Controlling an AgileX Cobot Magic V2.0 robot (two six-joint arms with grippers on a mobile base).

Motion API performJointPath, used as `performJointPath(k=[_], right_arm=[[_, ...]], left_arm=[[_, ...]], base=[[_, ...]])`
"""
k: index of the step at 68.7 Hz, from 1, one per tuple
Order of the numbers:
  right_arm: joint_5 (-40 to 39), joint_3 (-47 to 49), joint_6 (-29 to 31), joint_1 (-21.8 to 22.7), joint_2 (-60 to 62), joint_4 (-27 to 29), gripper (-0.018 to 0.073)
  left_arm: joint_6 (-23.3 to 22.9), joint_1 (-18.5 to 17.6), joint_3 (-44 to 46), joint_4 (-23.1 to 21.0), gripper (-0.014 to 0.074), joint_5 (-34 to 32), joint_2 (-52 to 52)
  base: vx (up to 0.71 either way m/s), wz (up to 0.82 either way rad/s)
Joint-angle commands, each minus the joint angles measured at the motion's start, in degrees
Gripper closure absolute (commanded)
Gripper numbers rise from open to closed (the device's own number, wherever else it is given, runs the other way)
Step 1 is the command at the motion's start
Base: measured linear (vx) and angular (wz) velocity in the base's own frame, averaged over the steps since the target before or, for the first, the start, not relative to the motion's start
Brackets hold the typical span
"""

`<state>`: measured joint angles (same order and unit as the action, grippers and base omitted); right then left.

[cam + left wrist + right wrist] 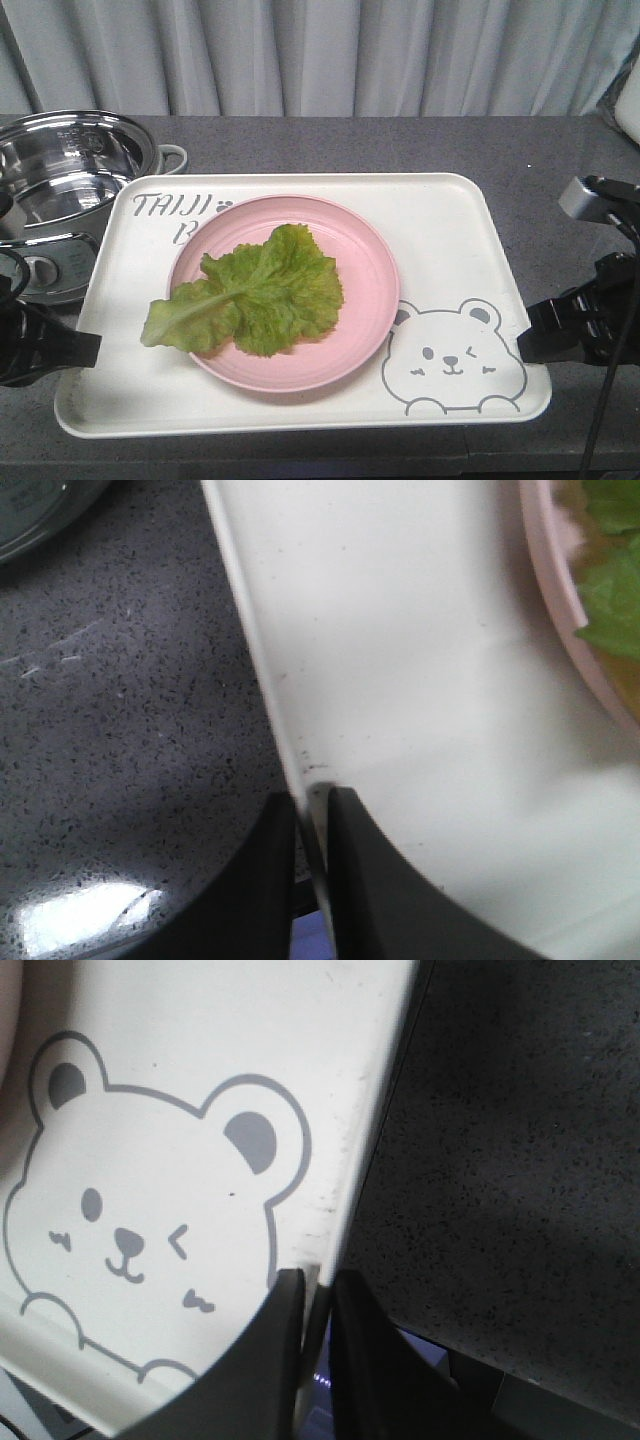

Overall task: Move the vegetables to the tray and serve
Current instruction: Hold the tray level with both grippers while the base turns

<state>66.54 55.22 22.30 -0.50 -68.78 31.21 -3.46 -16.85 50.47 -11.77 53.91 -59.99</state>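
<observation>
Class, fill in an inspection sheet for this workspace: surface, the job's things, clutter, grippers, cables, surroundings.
Surface: dark grey speckled countertop, no spills seen.
Job's things: lettuce leaf lies on the pink plate, its stem end overhanging the rim; the plate stands on the tray.
Clutter: steel pot at the tray's far left corner.
Grippers: left gripper pinches the tray's left rim; right gripper pinches its right rim.
Cables: black cable hangs by the right arm.
Surroundings: pale curtain behind the counter.
</observation>
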Motion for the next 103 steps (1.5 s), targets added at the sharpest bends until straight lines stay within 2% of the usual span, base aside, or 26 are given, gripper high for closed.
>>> performJointPath(k=[1, 103], right_arm=[[2.0, 1.5, 2.6, -0.7, 1.5, 4.0, 0.0562], [4.0, 1.5, 3.0, -0.7, 1.5, 4.0, 0.0562]], left_arm=[[2.2, -0.6, 1.5, -2.2, 0.0603, -5.3, 0.9], [2.2, -0.6, 1.5, -2.1, 0.0603, -4.0, 0.9]], base=[[0.00, 0.00], [0.00, -0.02]])
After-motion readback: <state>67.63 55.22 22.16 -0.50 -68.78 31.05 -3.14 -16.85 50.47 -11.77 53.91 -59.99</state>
